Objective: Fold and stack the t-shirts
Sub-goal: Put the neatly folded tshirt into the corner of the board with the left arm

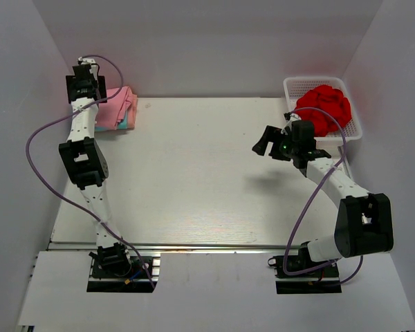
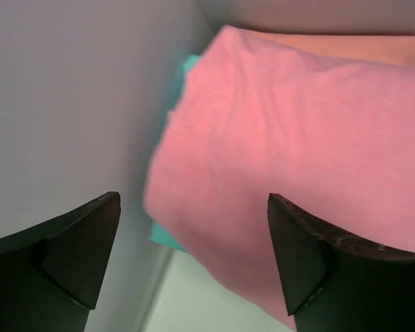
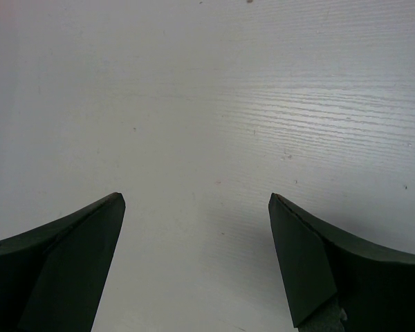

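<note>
A folded light pink t-shirt (image 1: 115,109) tops a small stack at the table's far left corner. It fills the right part of the left wrist view (image 2: 297,138). A teal t-shirt (image 2: 164,236) peeks out beneath it, and its edge shows in the top view (image 1: 124,123). A salmon-orange t-shirt (image 2: 360,48) shows behind the pink one. My left gripper (image 1: 97,93) is open and empty well above the stack's left side. My right gripper (image 1: 265,142) is open and empty, held above bare table at the right (image 3: 197,197). A crumpled red t-shirt (image 1: 324,107) lies in the basket.
A white mesh basket (image 1: 290,88) stands at the far right corner, just behind my right arm. White walls close in on the left, back and right sides. The white table (image 1: 194,173) lies between the two arms.
</note>
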Tool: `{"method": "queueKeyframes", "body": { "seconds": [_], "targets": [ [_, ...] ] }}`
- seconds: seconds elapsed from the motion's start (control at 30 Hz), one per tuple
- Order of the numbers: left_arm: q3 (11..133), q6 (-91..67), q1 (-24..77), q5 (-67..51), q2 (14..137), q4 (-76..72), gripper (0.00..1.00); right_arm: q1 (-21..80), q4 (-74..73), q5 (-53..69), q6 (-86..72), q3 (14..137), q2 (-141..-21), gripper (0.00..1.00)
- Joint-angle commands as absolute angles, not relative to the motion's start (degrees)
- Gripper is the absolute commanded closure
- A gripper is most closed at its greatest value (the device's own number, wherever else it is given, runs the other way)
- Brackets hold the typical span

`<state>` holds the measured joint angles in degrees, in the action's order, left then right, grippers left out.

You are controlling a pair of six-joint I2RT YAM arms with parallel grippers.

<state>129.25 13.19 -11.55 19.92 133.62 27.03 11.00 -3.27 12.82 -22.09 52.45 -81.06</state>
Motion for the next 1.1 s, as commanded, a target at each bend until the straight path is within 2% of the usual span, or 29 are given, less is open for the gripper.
{"method": "queueKeyframes", "body": {
  "seconds": [0.0,0.23,0.33,0.4,0.43,0.53,0.67,0.83,1.03,1.07],
  "targets": [
    [129.21,8.62,-11.34,10.48,128.42,31.73,0.00,11.42,-1.85,15.12,-22.33,54.23,-80.69,0.10],
    [109.82,5.81,-10.11,-4.98,114.73,25.24,0.00,11.25,-1.85,13.80,-20.22,52.92,-77.53,0.10],
    [106.71,6.41,-10.11,-7.73,113.20,22.68,0.00,11.25,-1.49,14.15,-19.69,51.24,-76.21,0.10],
    [107.83,7.64,-10.11,-8.26,115.21,22.68,0.00,11.25,-1.32,14.06,-19.78,50.37,-76.03,0.10],
    [109.49,10.08,-10.11,-8.78,116.53,22.68,0.05,11.08,-1.41,14.06,-19.78,50.36,-75.94,0.10],
    [116.61,14.83,-9.58,-9.40,123.73,27.39,0.10,11.16,-1.85,14.15,-19.34,50.27,-76.11,0.10],
    [124.80,17.14,-9.05,-8.17,131.12,31.20,0.10,11.16,-1.67,13.80,-19.34,50.80,-76.46,0.10],
    [123.32,17.93,-8.53,-12.65,132.28,27.96,0.10,11.07,-1.84,14.32,-20.13,51.85,-78.48,0.10],
    [123.31,18.46,-7.39,-8.89,134.73,27.34,0.21,11.16,-1.41,15.91,-20.92,52.38,-82.08,0.10],
    [123.31,18.46,-7.38,-6.61,134.74,27.33,0.27,11.16,-1.32,16.26,-20.83,52.47,-82.35,0.10]
  ]
}}
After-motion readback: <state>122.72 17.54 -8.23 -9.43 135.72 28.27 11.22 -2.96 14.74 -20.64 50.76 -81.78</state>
